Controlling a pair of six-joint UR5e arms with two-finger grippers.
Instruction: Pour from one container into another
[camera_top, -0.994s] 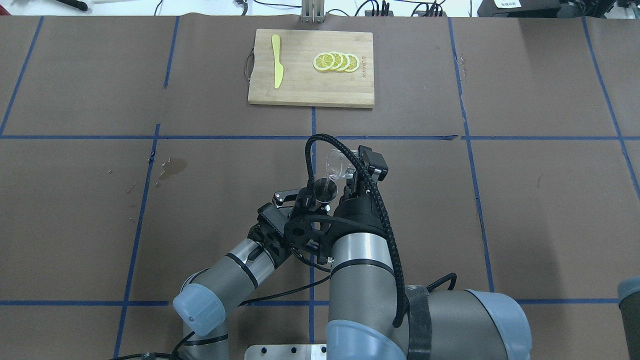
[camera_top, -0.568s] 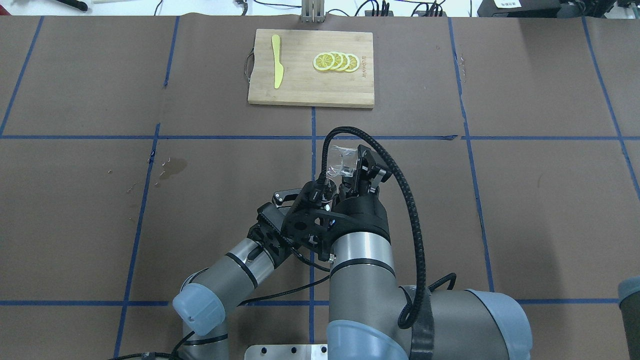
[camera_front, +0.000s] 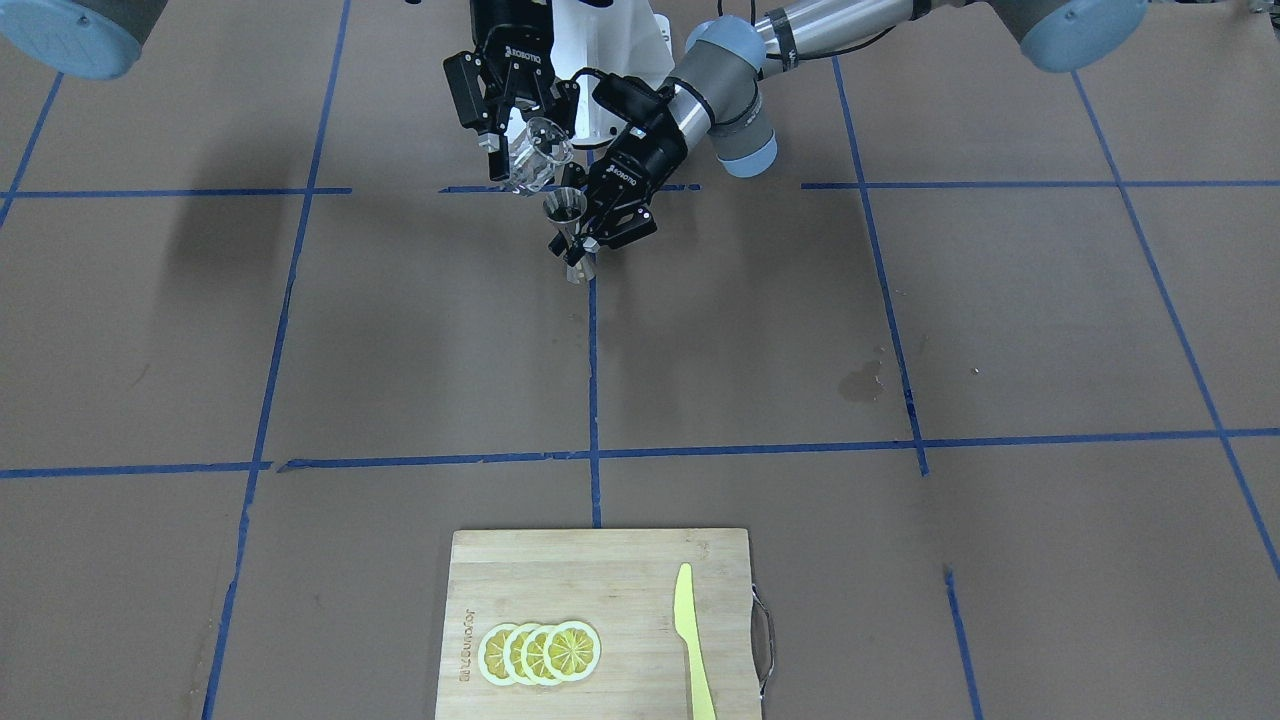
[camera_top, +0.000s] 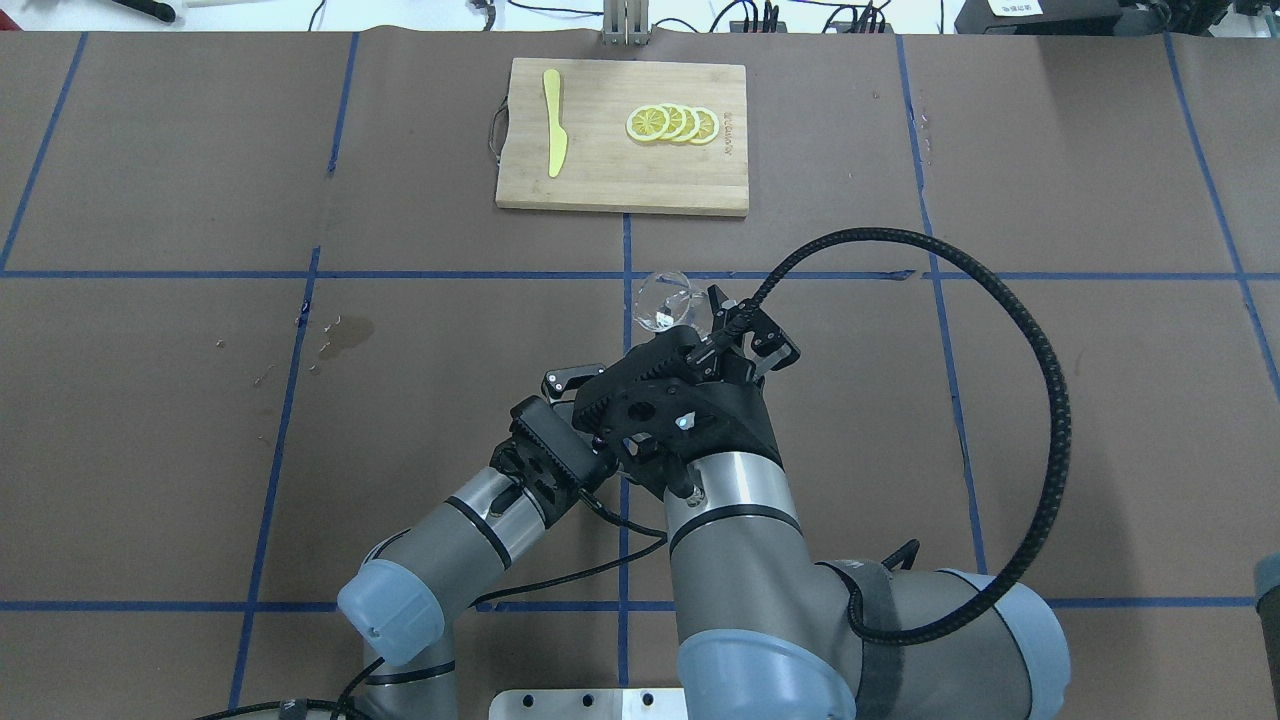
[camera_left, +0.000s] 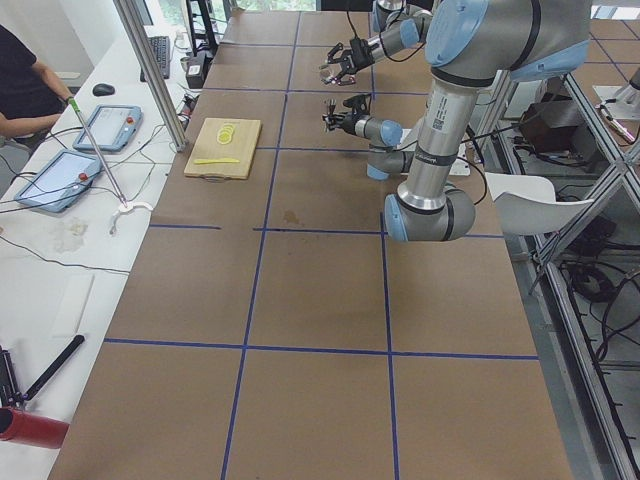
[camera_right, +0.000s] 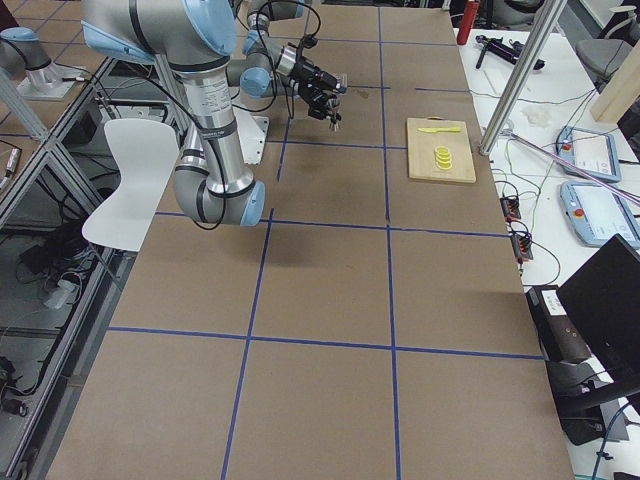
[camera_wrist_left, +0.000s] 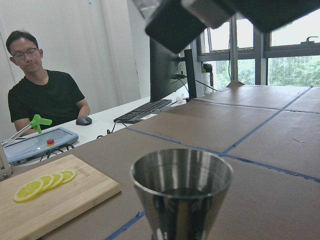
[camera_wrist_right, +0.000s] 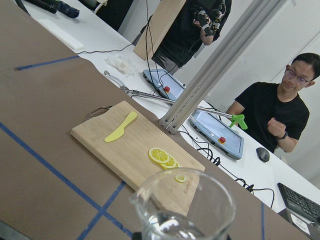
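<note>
Right fingers (camera_front: 497, 155): we see them gripping the glass (camera_front: 535, 152).
Left fingers (camera_front: 602, 232): closed around the jigger (camera_front: 566, 220).
Jigger: upright, near the glass.

One glass cup (camera_front: 537, 150); one steel jigger (camera_front: 565, 212); one left gripper (camera_front: 577, 243) and one right gripper (camera_front: 520, 165); one cutting board (camera_top: 600, 175) at the table's (camera_top: 1050, 400) edge farthest from the robot, carrying one yellow knife (camera_top: 553, 135) and four lemon slices (camera_top: 672, 123); two tablets (camera_left: 105, 125) (camera_left: 57, 180) beyond that edge; one white chair (camera_right: 130, 180); one red cylinder (camera_left: 30, 428).
</note>
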